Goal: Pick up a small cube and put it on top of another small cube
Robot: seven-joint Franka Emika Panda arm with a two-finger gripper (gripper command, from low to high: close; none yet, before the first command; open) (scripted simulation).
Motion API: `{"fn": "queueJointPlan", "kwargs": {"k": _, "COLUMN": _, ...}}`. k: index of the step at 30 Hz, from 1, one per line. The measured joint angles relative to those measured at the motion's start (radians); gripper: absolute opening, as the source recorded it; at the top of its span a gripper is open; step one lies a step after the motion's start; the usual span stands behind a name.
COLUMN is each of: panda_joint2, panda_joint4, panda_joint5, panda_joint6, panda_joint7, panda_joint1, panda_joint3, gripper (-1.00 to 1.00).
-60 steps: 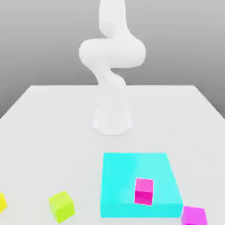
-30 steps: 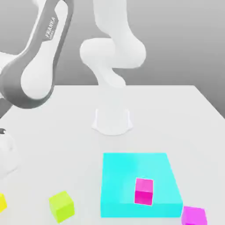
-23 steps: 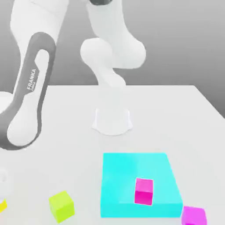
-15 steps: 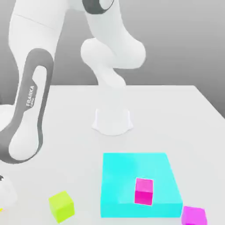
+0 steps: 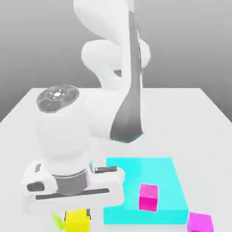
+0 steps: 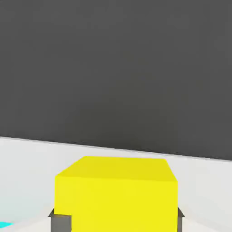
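The white desk [image 5: 190, 118] carries the same layout as before, but the arm [image 5: 113, 108], which half a second ago stood at the exterior view's left edge, has swung across toward the middle and now covers much of the near desk. Its hand sits low in front, just to the exterior view's left of the cyan block [image 5: 167, 170]. That flat block has not moved, and the magenta cube [image 5: 148, 197] rests on it in the same spot. A second magenta cube [image 5: 200, 223] stays at the block's near right corner. The lime-green cube [image 5: 56, 220] is now almost wholly hidden behind the hand. The gripper [image 5: 77, 218], spread wide a second ago, is pinching the small yellow cube [image 5: 77, 222], which hangs beneath the hand; in the hand view the yellow cube [image 6: 116, 195] sits between dark fingers [image 6: 60, 222].
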Motion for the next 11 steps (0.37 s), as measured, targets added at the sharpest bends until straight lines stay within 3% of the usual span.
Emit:
{"fn": "queueJointPlan", "kwargs": {"k": 7, "panda_joint2": 0.030, "panda_joint4": -0.008, "panda_joint5": -0.114, "panda_joint6": 0.064, "panda_joint7": -0.010, "panda_joint1": 0.195, "panda_joint3": 0.131, "gripper": -1.00}}
{"fn": "queueJointPlan", "kwargs": {"k": 8, "panda_joint2": 0.064, "panda_joint4": 0.003, "panda_joint5": -0.131, "panda_joint6": 0.089, "panda_joint7": -0.009, "panda_joint1": 0.221, "panda_joint3": 0.143, "gripper": 1.00}}
{"fn": "queueJointPlan", "kwargs": {"k": 11, "panda_joint2": 0.064, "panda_joint4": 0.003, "panda_joint5": -0.131, "panda_joint6": 0.089, "panda_joint7": -0.009, "panda_joint1": 0.221, "panda_joint3": 0.143, "gripper": 1.00}}
